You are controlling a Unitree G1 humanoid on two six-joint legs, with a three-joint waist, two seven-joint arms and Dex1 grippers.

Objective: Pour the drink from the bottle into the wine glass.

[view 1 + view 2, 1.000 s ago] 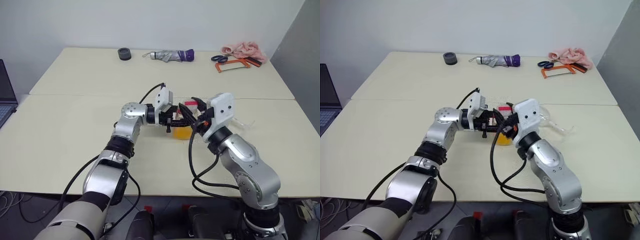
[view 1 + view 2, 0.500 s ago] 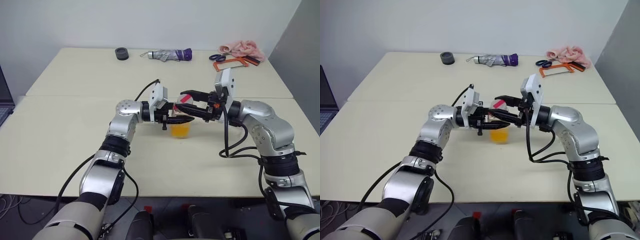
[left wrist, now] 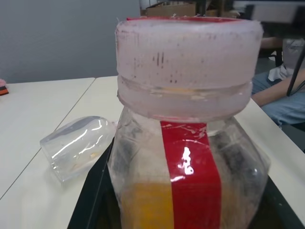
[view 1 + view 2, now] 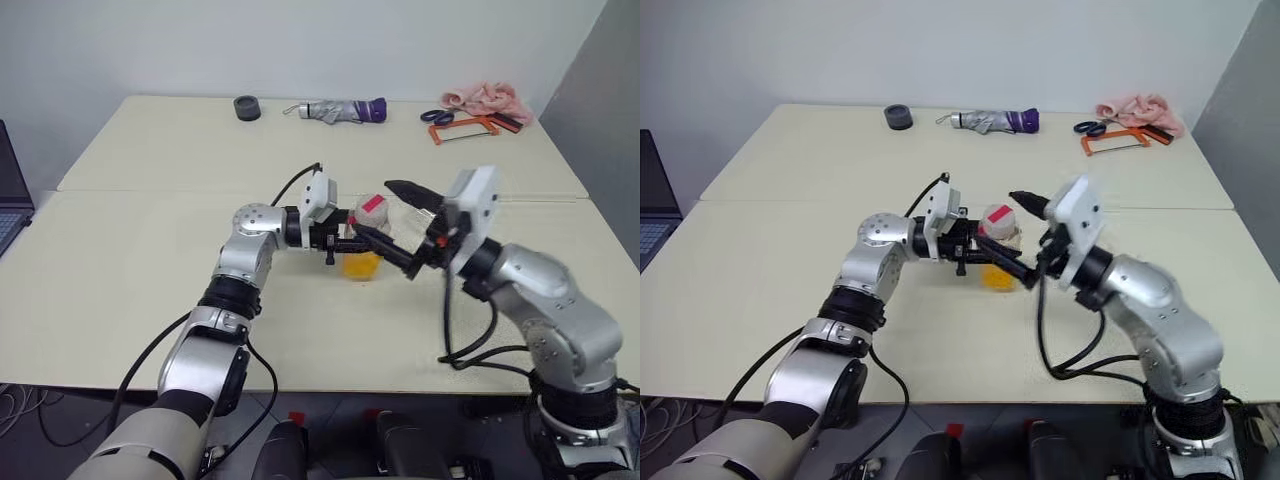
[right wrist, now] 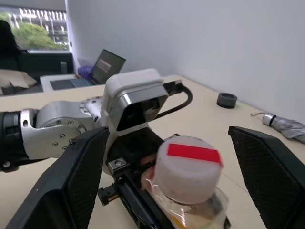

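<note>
The table (image 4: pixel 150 260) carries both arms meeting near its middle; the left gripper (image 4: pixel 345 238) reaches in level from the robot's left and is clamped on the bottle (image 4: pixel 366 240), jaws tight on its upper body, bottle upright with its long axis vertical and the drink (image 4: pixel 362 265) sitting in the lower part. The cap (image 5: pixel 188 164) is on, whitish with a red strip across the top. The right gripper (image 4: pixel 405 226) sits just beside the bottle on the robot's right, fingers spread wide and holding nothing; in the right wrist view the two pads flank the cap with clear air on both sides, cap roughly centred between them. So the right arm is the one placed for the cap, and the key relation is cap axis vertical against a gripper coming in near level from the side. Judgement: it needs to close around the cap squarely before any twist. The wine glass (image 3: pixel 76 148) lies on its side on the table to the right of the bottle, apart from it, so it looks unready for pouring.
</note>
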